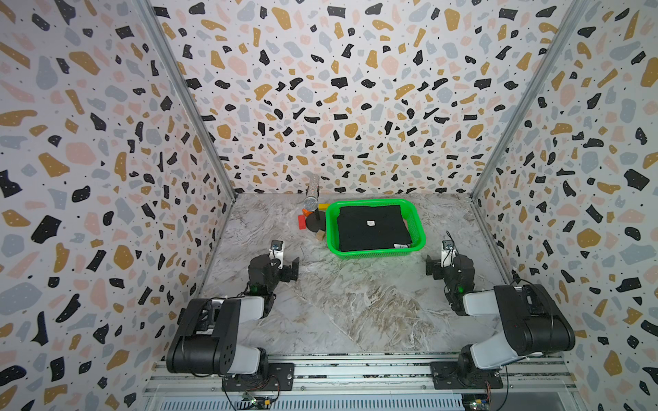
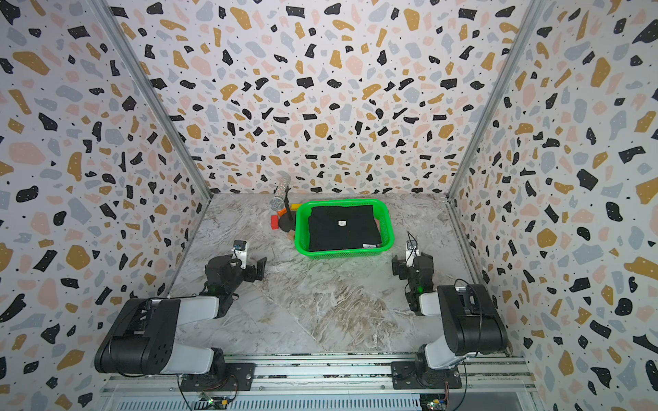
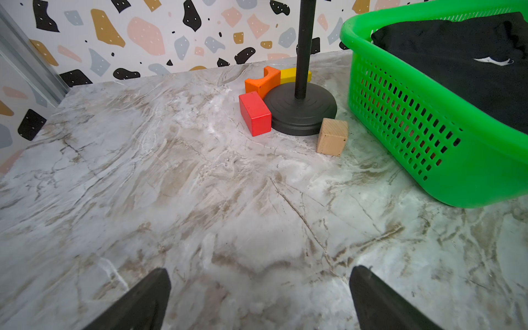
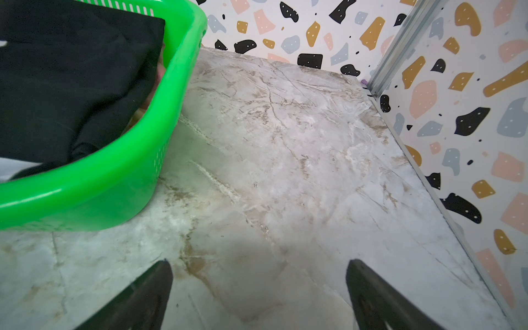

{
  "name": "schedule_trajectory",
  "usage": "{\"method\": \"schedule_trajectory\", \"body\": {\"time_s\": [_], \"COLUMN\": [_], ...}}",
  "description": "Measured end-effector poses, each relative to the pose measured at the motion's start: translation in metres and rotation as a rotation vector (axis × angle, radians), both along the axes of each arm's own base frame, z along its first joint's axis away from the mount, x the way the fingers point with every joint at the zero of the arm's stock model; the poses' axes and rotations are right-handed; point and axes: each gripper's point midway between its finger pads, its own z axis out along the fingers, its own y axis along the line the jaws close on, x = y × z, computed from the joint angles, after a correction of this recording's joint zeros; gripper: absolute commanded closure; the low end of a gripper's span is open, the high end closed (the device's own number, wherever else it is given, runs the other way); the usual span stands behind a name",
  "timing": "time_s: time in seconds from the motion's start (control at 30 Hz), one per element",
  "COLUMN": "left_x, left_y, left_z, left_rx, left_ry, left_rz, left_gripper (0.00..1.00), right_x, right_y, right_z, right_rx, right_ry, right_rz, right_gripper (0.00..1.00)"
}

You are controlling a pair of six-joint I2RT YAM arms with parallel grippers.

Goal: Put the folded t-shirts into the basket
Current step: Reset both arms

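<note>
Judging by the top views, you have little left to lift. The black t-shirt [image 1: 359,231] lies flat in the basket [image 1: 374,253], label up, covering nearly the whole floor. Orange shows through the side holes [image 3: 411,128] and a sliver of pink cloth [image 4: 161,73] peeks out by the wall, so the other two folded shirts look to be underneath. No shirt is visible on the marble table [image 1: 356,302].

Your left gripper [image 3: 261,271] hangs low over bare table with its fingers [image 3: 148,297] spread wide and nothing between them. The right gripper [image 4: 258,264] is the same, just beside the basket's near corner.

If you need to tidy the stack, expect light, limp cloth: not fragile, but quick to unfold when pinched by one layer. Take hold at a folded edge, through all layers, ideally one gripper on each opposite edge so it doesn't sag. The basket is probably light too and may slide if you drag cloth against its rim. Mind the black stand [image 3: 300,108] on its left side.
</note>
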Motion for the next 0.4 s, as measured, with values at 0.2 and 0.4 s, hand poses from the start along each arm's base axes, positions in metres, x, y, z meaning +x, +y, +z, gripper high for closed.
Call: {"method": "schedule_trajectory", "body": {"time_s": [0.2,0.4], "left_x": [0.0006,0.0012], "left_y": [0.0004,-0.0013], "left_z": [0.0009,0.0019], "left_rx": [0.007,0.020], "left_ry": [-0.005,-0.012], "left_rz": [0.004,0.012], "left_gripper": [0.00,0.00], "right_x": [0.0000,0.0000], "right_y": [0.0000,0.0000], "right_z": [0.0000,0.0000], "right_rx": [0.000,0.000], "right_ry": [0.000,0.000], "right_rz": [0.000,0.000], "right_gripper": [0.00,0.00]}}
